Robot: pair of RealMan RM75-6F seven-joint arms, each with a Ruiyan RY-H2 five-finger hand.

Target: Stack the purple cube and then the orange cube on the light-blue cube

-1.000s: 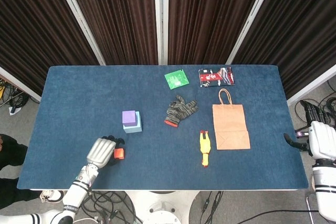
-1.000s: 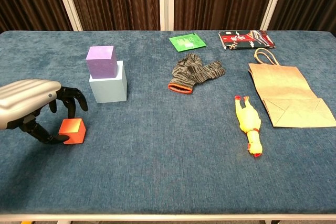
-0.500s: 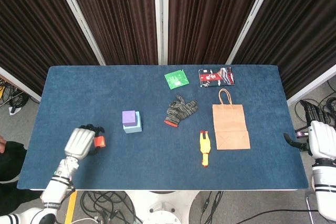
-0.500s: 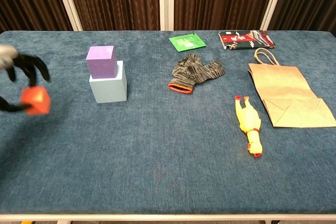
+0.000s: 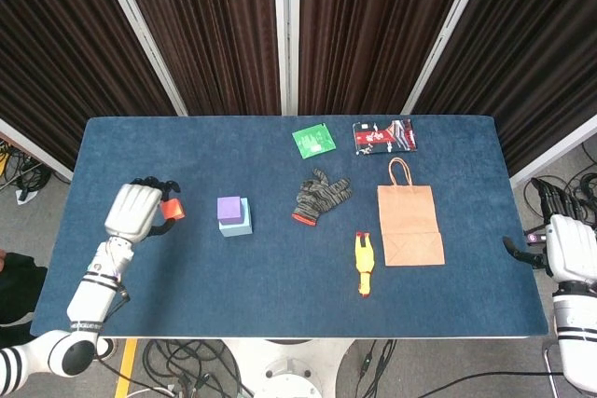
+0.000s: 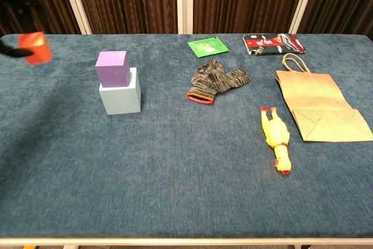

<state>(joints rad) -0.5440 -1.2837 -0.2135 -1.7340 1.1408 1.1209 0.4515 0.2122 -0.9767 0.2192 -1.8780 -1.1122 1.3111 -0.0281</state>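
The purple cube (image 5: 229, 208) (image 6: 112, 67) sits on top of the light-blue cube (image 5: 240, 225) (image 6: 120, 95) left of the table's middle. My left hand (image 5: 134, 210) (image 6: 13, 3) holds the orange cube (image 5: 171, 209) (image 6: 34, 48) in its fingertips, raised above the table to the left of the stack and clear of it. In the chest view only the fingers show at the top left corner. My right hand (image 5: 562, 244) hangs off the table's right edge; its fingers are in plain view in the head view.
A striped glove (image 5: 320, 196), a yellow rubber chicken (image 5: 363, 264), a brown paper bag (image 5: 409, 219), a green packet (image 5: 313, 141) and a red-black packet (image 5: 383, 136) lie on the right half of the blue table (image 5: 140, 156).
My left hand has lifted the orange cube off the table near the front edge and carried it up and back, ending left of the stack. The right hand has not moved.
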